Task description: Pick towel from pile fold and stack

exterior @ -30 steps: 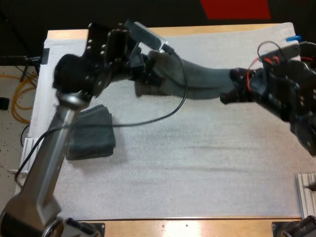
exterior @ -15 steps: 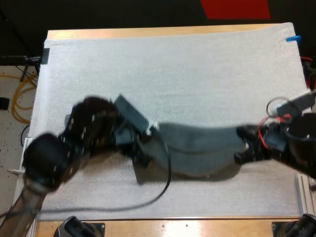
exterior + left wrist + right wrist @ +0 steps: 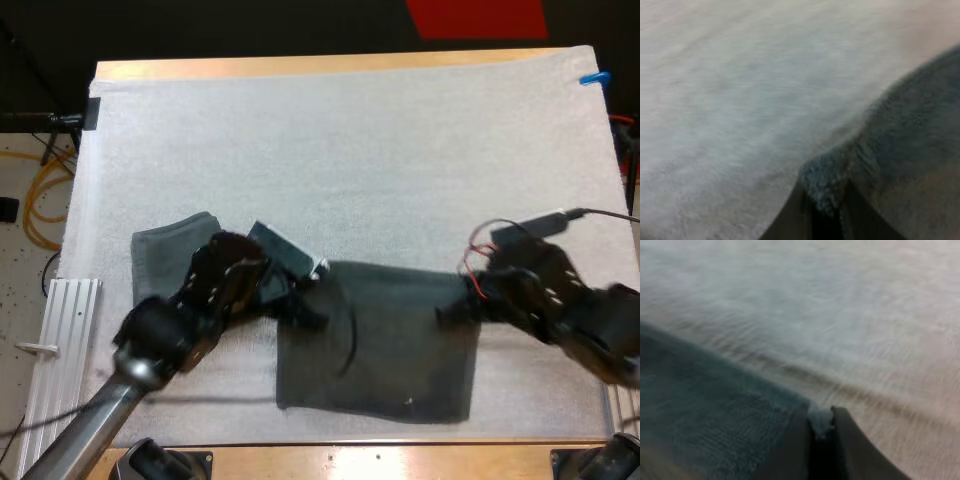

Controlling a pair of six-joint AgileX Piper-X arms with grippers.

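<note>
Surface: wooden surface [image 3: 300,66] under a white mat [image 3: 350,150].
Towel [image 3: 390,350]: held up above the mat, between both pincers.
Left pincer [image 3: 308,312]: clamped on one towel corner.
Right pincer [image 3: 447,315]: clamped on the opposite corner.
Hidden: second towel [image 3: 165,250], partly behind the left arm.

A robotics test bench in a lab

Two robot arms reach over a wooden table [image 3: 300,66] covered by a white mat [image 3: 350,150]. The left gripper [image 3: 306,316] and right gripper [image 3: 447,314] each pinch a corner of one grey-green towel [image 3: 390,355] (no household hands here). What looks like a ribbed aluminium rail [image 3: 62,325] runs beside the table's left edge, and loose orange cable [image 3: 40,200] lies coiled on the speckled floor [image 3: 15,275].
</note>
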